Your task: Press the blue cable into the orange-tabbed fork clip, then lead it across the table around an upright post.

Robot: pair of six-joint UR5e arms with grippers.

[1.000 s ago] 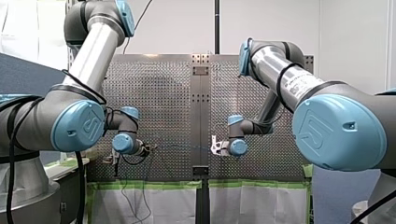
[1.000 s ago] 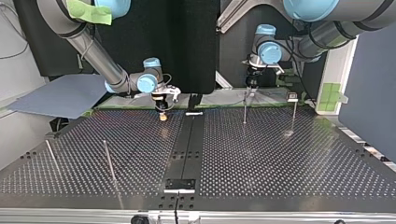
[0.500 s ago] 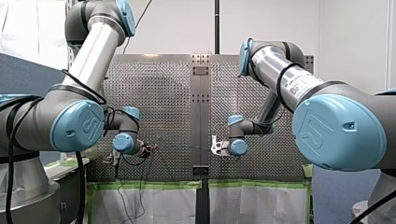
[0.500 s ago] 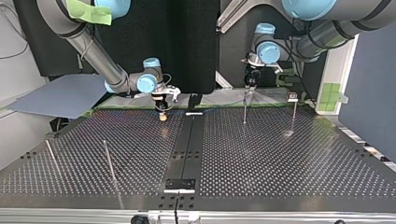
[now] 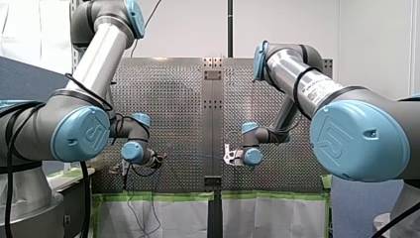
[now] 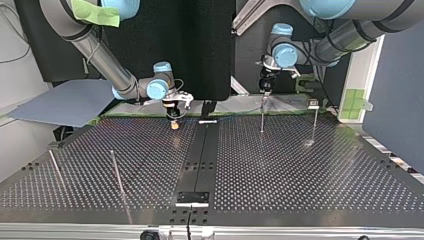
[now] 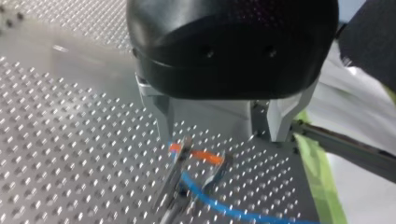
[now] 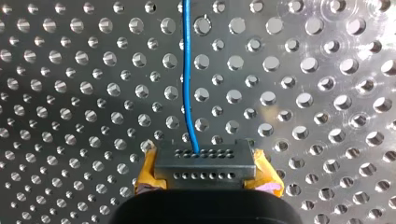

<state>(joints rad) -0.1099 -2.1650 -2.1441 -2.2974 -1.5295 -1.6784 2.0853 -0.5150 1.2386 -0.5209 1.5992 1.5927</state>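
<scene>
The blue cable (image 8: 186,70) runs out ahead of my right gripper (image 8: 204,165), whose yellow pads are shut on it low over the table. In the top view my right gripper (image 6: 174,119) stands at the back, left of the middle. The fork clip (image 7: 196,172) has orange tabs on its two prongs. The cable (image 7: 219,207) lies between those prongs. My left gripper (image 7: 218,135) hangs straight above the clip, its metal fingers wide apart and holding nothing. In the top view the clip stands on a thin post (image 6: 262,114) below my left gripper (image 6: 265,86).
Thin upright posts stand on the perforated table: one with a small head (image 6: 314,117) at the top view's right, two more (image 6: 116,172) (image 6: 55,167) at its left front. A dark rail (image 6: 200,150) runs down the table's middle. Green tape lines the back edge.
My left gripper has risen off the clip post and shifted slightly toward the table's middle. My right gripper has stayed where it was with the cable.
</scene>
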